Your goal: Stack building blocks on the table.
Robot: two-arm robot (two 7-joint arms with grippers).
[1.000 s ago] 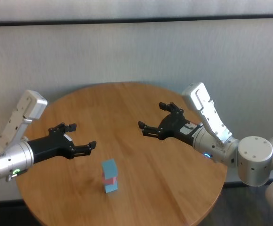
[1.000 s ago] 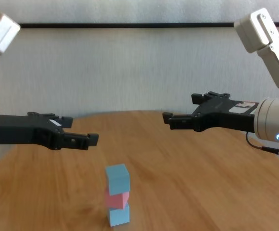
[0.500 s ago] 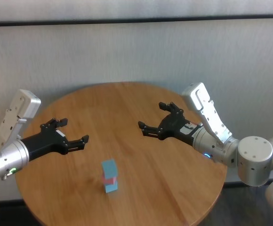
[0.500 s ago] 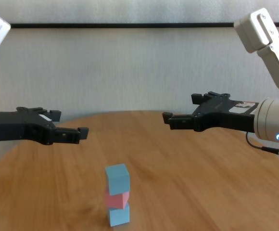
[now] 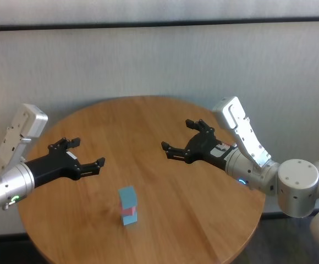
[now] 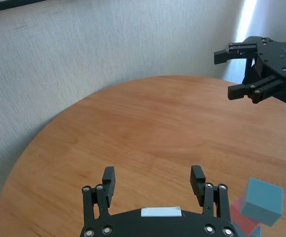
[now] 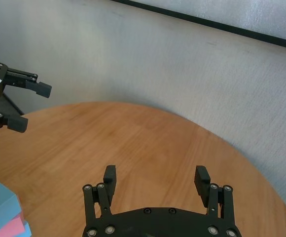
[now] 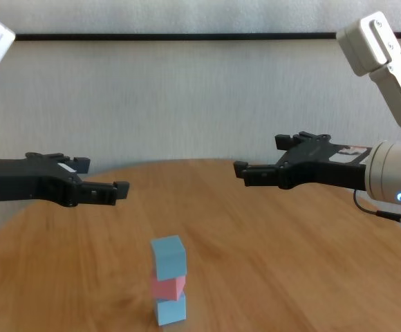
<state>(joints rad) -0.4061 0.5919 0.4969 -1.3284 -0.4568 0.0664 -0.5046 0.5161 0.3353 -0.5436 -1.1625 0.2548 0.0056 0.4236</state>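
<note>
Three building blocks stand in one stack [image 5: 128,205] [image 8: 169,280] on the round wooden table [image 5: 148,126]: a light blue cube [image 8: 169,256] on top, a pink cube [image 8: 169,285] in the middle, and a light blue cube [image 8: 170,308] at the bottom. My left gripper [image 5: 83,154] [image 8: 102,184] hovers open and empty over the table's left side, back from the stack. Over the right side my right gripper [image 5: 180,140] [image 8: 263,164] also stands open and empty. The left wrist view shows the stack [image 6: 255,206] beside the open left gripper [image 6: 154,183].
A pale textured wall [image 5: 148,60] runs close behind the table. The table's rim [image 5: 55,124] curves near both arms. Nothing else lies on the wood.
My left gripper has drawn back to the left, away from the stack, then settled. The right arm and the stack have not moved.
</note>
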